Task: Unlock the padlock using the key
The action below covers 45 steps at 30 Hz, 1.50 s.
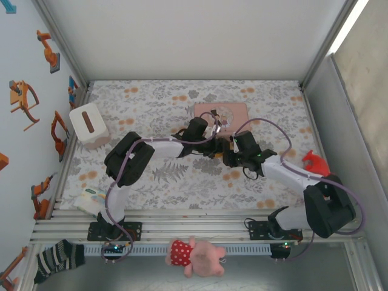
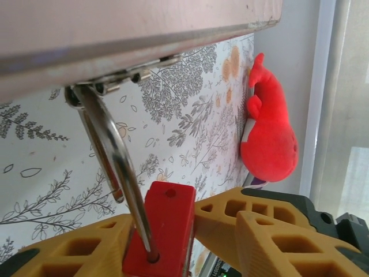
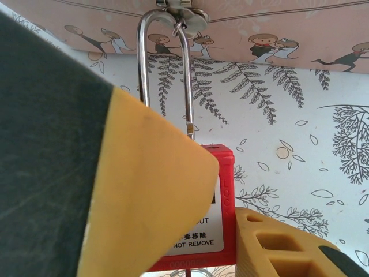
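Yellow finger (image 3: 144, 190) of the left gripper is being seen nearest, w/ right claw being closed on the padlock (image 3: 223, 173) body. Padlock is being hooked by its shackle (image 3: 141, 63) through the hasp (image 3: 181, 12) of the pink box (image 3: 277, 23), mid-table. Left gripper (image 2: 161, 245) is being positioned around the same body; pinching vs just bracketing can't be told. Risks: w/ both claws pulling, box could be dragged or hasp bent; key could be jammed if body is being twisted. Looks: small red body, white "NOT REMOVE" label, thin silvery shackle, one leg tip seemingly ending just above body.
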### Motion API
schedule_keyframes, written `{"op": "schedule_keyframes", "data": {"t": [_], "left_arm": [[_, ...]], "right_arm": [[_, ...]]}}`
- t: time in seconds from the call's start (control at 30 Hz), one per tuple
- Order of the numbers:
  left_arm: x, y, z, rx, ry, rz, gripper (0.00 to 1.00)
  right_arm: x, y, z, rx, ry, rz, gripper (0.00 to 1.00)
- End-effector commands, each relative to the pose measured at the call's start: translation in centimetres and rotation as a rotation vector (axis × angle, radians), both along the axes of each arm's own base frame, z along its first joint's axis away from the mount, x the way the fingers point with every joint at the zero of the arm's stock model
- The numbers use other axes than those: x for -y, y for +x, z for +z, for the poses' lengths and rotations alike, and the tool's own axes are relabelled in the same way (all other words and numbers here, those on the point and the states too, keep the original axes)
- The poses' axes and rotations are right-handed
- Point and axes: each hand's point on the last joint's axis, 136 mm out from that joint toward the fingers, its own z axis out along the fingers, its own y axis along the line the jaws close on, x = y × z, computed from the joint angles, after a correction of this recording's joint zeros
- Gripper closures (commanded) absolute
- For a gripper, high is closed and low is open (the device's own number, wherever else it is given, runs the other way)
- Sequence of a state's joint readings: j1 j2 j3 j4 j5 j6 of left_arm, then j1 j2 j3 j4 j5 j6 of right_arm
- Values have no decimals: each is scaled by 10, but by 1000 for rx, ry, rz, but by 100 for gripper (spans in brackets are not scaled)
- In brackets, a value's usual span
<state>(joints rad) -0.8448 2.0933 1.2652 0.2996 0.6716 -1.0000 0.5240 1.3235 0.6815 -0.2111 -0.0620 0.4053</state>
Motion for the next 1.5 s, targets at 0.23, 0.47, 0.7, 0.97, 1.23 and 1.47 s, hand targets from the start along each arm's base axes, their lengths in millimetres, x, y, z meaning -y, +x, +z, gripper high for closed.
{"op": "schedule_keyframes", "data": {"t": [0.23, 0.47, 0.7, 0.97, 1.23, 1.47], "left_arm": [[11, -49, -21, -181, 21, -51, 71], [20, -52, -24, -188, 13, -79, 74], [14, -51, -31, -186, 22, -87, 93], [-3, -35, -27, -164, -11, -66, 100], [-3, -28, -14, -145, -46, -81, 100], [1, -27, 0, -139, -98, -100, 100]], "right_arm": [[-15, 24, 35, 136, 111, -17, 80], [-20, 24, 42, 172, 161, -5, 80], [-24, 17, 49, 174, 199, 43, 71], [-2, -19, 56, 80, 189, 70, 42], [25, -47, 54, -55, 280, -3, 38], [26, -57, 33, -163, 324, -27, 51]]}}
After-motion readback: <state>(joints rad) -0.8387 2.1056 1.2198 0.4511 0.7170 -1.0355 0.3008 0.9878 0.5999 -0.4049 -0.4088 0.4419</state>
